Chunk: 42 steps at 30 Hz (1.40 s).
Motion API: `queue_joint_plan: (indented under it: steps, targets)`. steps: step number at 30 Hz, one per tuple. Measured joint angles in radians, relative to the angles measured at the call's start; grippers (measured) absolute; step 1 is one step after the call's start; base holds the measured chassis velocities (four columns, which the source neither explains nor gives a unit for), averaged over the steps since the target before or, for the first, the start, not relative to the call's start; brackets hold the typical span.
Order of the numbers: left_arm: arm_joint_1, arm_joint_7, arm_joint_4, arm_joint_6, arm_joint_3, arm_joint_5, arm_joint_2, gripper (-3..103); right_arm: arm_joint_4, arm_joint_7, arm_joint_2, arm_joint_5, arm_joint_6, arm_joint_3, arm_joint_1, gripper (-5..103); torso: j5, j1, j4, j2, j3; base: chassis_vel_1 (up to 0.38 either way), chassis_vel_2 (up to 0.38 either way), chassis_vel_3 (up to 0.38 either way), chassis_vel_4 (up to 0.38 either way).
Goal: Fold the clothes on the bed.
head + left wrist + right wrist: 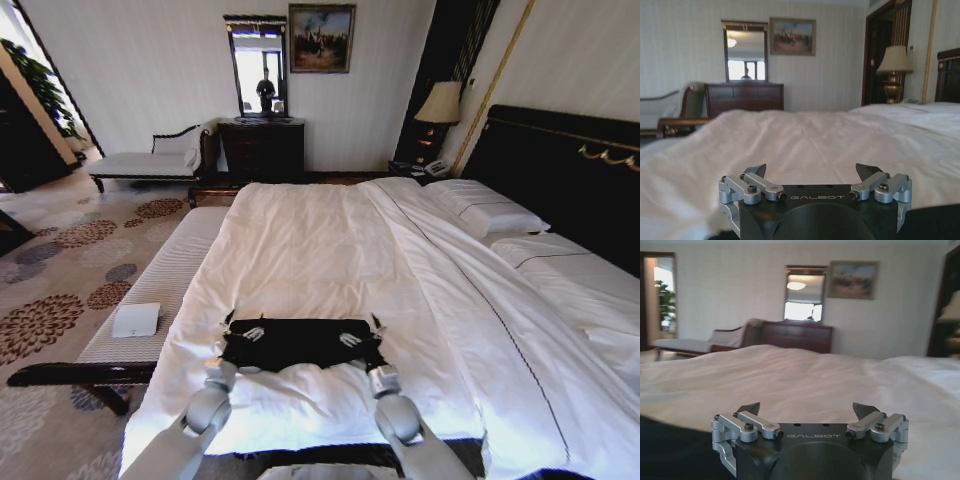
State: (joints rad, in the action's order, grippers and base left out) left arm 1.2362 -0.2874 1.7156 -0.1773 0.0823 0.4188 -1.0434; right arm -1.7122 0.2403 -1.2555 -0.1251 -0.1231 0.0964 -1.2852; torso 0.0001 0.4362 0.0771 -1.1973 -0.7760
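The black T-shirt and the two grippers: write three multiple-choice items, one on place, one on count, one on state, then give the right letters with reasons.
1. Where does the black T-shirt lie?
A. on the bed's near edge, between the two grippers
B. on the striped bench
C. against the pillows

2. How many grippers rest at the shirt?
A. none
B. one
C. two

3. How do the left gripper's fingers stand?
A. open, with a wide gap
B. shut on the shirt
C. shut on a pillow

Answers:
1 A, since the head view shows the shirt spread on the bed near the robot, far from the bench and the pillows.
2 C, since the left gripper sits at one end and the right gripper at the other.
3 A, since the left wrist view shows its fingertips far apart with white sheet between them.
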Motion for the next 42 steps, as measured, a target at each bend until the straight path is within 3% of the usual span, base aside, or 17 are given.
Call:
queue_joint_plan:
  steps: [7,11,16,24,42]
  targets:
    - [-0.081,-0.017,-0.147,0.0,-0.1,-0.036,-0.058,100,0.222,-0.001,-0.094,0.041,-0.028,-0.165,0.127,100,-0.0003,0.0,0.0001,0.0,0.0,0.0,0.0,0.0,0.0]
    - [-0.09,-0.008,-0.202,-0.016,-0.1,-0.064,-0.077,100,0.301,0.0,-0.131,0.071,-0.054,-0.176,0.151,100,-0.0001,0.0,-0.0002,0.0,0.0,0.0,0.0,0.0,0.0]
    - [-0.112,0.036,-0.291,-0.054,-0.068,-0.099,-0.094,100,0.39,-0.011,-0.156,0.096,-0.095,-0.124,0.17,100,-0.0003,0.0,0.0,0.0,0.0,0.0,0.0,0.0,0.0]
    - [-0.125,0.072,-0.354,-0.067,0.003,-0.066,-0.093,100,0.436,-0.014,-0.129,0.079,-0.119,-0.055,0.173,100,-0.0001,0.0,-0.0002,0.0,0.0,0.0,0.0,0.0,0.0]
    - [-0.102,0.081,-0.345,-0.08,0.077,-0.031,-0.063,100,0.507,-0.012,-0.079,0.038,-0.165,0.084,0.171,100,0.0001,0.0,-0.0004,0.0,0.0,0.0,0.0,0.0,0.0]
